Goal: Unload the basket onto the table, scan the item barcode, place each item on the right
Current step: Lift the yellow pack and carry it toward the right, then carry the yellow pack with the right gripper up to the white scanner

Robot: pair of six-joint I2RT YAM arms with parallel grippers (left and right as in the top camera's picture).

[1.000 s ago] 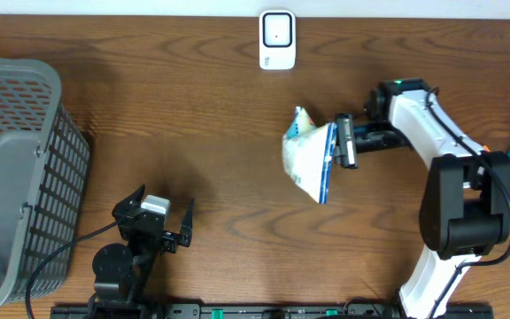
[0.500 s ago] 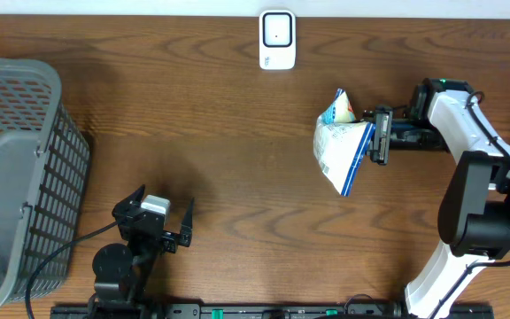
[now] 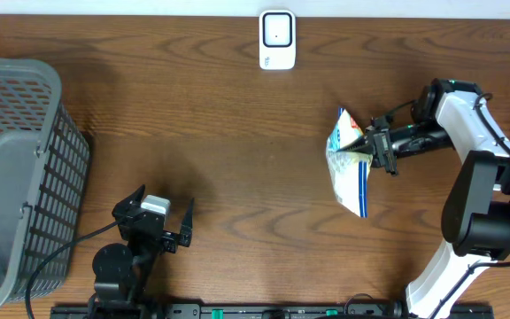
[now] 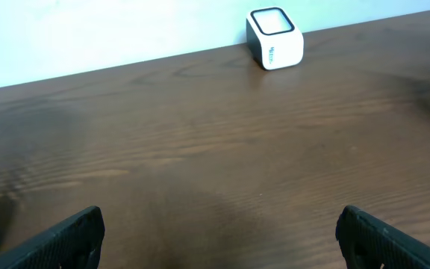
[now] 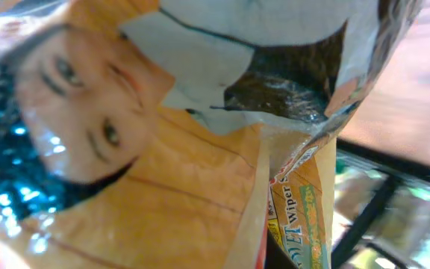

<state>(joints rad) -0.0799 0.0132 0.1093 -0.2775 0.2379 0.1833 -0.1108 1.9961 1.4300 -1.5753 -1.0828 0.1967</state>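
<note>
Overhead view: the right gripper [image 3: 382, 147] reaches in from 3 o'clock and its jaws are clamped on the packet [image 3: 347, 165], pinching the packet's 3 o'clock edge in its upper half. The body of the packet lies on the 9 o'clock side of the jaws; none of it passes behind them toward the arm. The packet sits in the right half of the table [image 3: 202, 133], at roughly 4 o'clock from the scanner [image 3: 277, 40] and well apart from it. Its long axis runs about 11 to 5 o'clock: the crimped, narrower end points to 11–12 o'clock and the wider end with a blue border points to 5–6 o'clock. It is seen nearly edge-on, white face toward 9 o'clock. Cannot tell whether its lower end touches the table. Right wrist view: the packet [image 5: 163, 149] fills the picture, crinkled foil with a printed face on orange; the fingers themselves are hidden behind it. The left gripper [image 3: 160, 202] rests near 7 o'clock, jaws wide apart with nothing between them; in the left wrist view the left gripper [image 4: 222, 239] faces bare wood, with the scanner [image 4: 275, 37] at 12 o'clock by the far edge. The basket [image 3: 16, 159] stands at 9 o'clock.
</note>
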